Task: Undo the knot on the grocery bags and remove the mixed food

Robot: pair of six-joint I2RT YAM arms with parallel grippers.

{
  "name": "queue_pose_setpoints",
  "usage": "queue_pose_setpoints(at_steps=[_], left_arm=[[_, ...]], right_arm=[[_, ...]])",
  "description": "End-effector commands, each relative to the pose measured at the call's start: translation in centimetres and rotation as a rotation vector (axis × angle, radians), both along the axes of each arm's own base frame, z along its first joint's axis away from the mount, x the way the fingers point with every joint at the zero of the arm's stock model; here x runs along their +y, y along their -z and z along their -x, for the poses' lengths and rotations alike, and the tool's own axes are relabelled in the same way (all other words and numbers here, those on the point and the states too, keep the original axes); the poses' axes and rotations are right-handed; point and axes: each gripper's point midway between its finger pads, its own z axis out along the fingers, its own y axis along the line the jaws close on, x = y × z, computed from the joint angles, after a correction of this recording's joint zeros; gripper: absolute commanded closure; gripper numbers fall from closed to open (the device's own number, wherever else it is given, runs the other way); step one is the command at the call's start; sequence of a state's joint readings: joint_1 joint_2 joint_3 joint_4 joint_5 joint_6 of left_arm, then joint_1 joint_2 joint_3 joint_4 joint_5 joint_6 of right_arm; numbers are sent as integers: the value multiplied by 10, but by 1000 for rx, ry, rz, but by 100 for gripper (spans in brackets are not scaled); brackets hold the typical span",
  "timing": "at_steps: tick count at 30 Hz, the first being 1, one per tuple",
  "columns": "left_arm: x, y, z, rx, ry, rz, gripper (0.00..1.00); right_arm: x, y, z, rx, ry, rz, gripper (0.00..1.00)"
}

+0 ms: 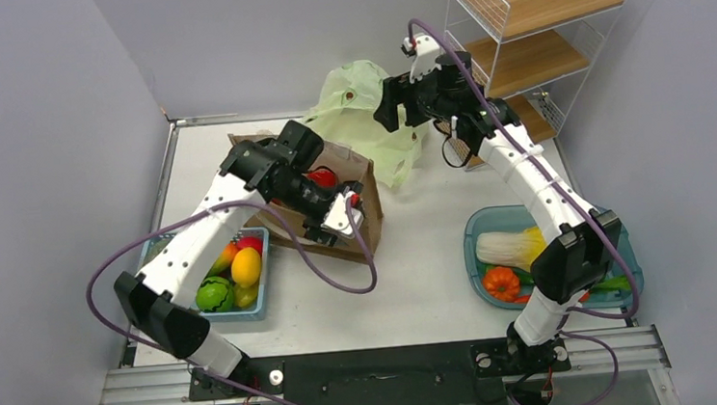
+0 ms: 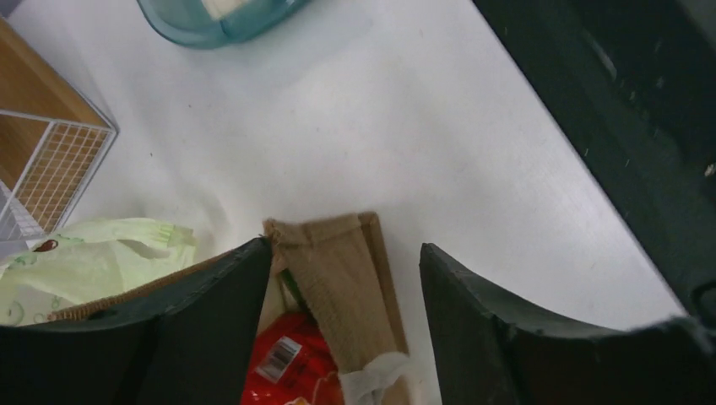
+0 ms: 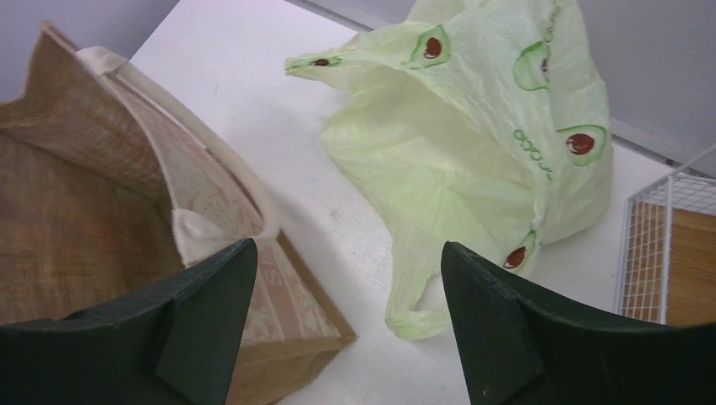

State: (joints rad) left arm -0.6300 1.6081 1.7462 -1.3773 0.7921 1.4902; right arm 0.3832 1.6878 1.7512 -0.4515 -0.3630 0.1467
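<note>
The brown paper bag stands open at mid-table with a red packet inside. My left gripper hangs over its near rim, open. In the left wrist view the bag's folded side panel stands between the fingers of the left gripper, close to the left one, with the red packet below. The pale green plastic bag slumps behind it. My right gripper is open above the table between the paper bag and the green bag, whose loop handle lies loose. The knot is out of view.
A blue basket at the left holds a yellow-orange mango and a round green fruit. A teal tray at the right holds the cabbage and a ribbed orange piece. A wire shelf stands at the back right.
</note>
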Motion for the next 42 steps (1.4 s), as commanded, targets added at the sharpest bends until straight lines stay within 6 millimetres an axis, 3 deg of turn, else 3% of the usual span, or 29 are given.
queue_pose_setpoints(at_steps=[1, 4, 6, 7, 8, 12, 16, 18, 22, 24, 25, 27, 28, 29, 32, 33, 34, 35, 37, 41, 42], left_arm=[[-12, -48, 22, 68, -124, 182, 31], [-3, -72, 10, 63, -277, 297, 28], [11, -91, -3, 75, -396, 384, 25], [25, -89, -20, 93, -491, 404, 23], [31, -108, -27, 101, -558, 477, 22], [96, -117, -86, 90, -893, 579, 18], [159, -101, -142, 5, -1255, 569, 19], [184, -92, -162, -65, -1398, 544, 18], [217, -52, -180, -127, -1556, 389, 18], [226, -27, -181, -112, -1600, 308, 19], [227, -12, -179, -84, -1608, 270, 19], [221, 4, -175, -34, -1593, 240, 28], [214, 7, -173, 0, -1569, 247, 42], [206, 8, -170, 37, -1555, 263, 49], [171, -3, -156, 166, -1433, 377, 88], [161, -21, -152, 173, -1396, 457, 95], [149, -18, -142, 219, -1341, 483, 100], [140, -38, -136, 212, -1298, 567, 100], [121, -51, -113, 265, -1193, 647, 100], [104, -48, -72, 383, -1086, 680, 100], [103, -38, -66, 409, -1082, 665, 100]], right_arm=[[28, -50, 41, -131, -136, 15, 24], [41, -47, 56, -157, -188, 78, 24], [49, -40, 65, -168, -219, 126, 24], [53, -36, 68, -169, -232, 151, 24], [55, -33, 69, -166, -237, 164, 23], [67, -8, 70, -137, -247, 248, 21], [74, 19, 67, -101, -254, 340, 19], [78, 32, 70, -85, -288, 387, 26], [77, 50, 83, -51, -354, 458, 53], [74, 52, 84, -54, -357, 482, 72], [72, 50, 83, -61, -349, 489, 90], [67, 42, 77, -86, -326, 503, 100], [64, 33, 74, -106, -312, 498, 100], [61, 28, 72, -121, -305, 500, 100], [49, -1, 70, -185, -284, 481, 100], [45, -5, 69, -197, -281, 482, 100], [42, -12, 72, -212, -284, 473, 100], [38, -13, 73, -221, -289, 477, 100], [30, -13, 79, -239, -305, 500, 100], [15, 9, 100, -250, -370, 581, 100], [11, 15, 106, -254, -373, 593, 98]])
